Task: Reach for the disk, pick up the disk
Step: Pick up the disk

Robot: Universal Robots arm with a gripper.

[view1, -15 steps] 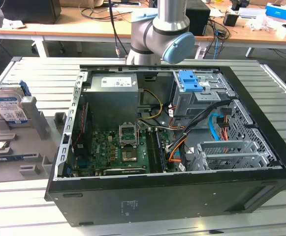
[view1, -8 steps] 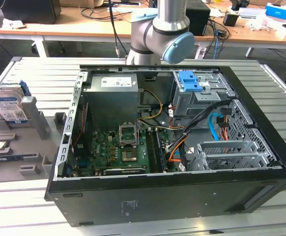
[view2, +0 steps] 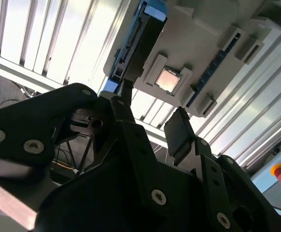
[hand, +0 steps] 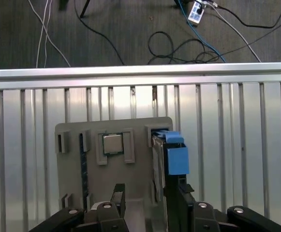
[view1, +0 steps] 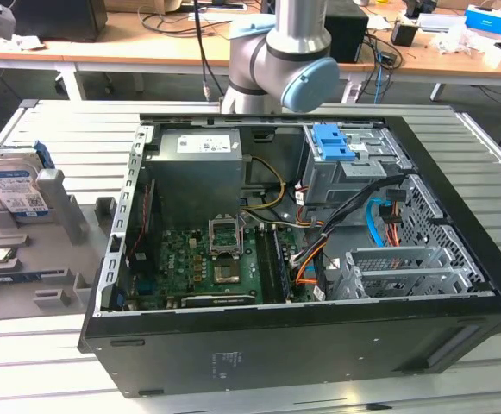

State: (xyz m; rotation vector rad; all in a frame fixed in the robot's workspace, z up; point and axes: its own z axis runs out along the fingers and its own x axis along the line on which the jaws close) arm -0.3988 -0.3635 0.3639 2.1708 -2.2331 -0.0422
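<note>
Exterior view: disk [view1: 10,183] stands on edge in grey holder [view1: 26,259], 9 o'clock of PC case [view1: 259,362]. First wrist view adds gripper [hand: 147,188]: fingers spread w/ nothing btwn, nr disk.

We see the disk [view1: 10,183] silver with a white-and-blue label and a blue frame on the grey holder [view1: 21,285] beside the black computer case [view1: 319,354], and inside this case a green board [view1: 203,259] and a blue latch [view1: 332,142].
</note>
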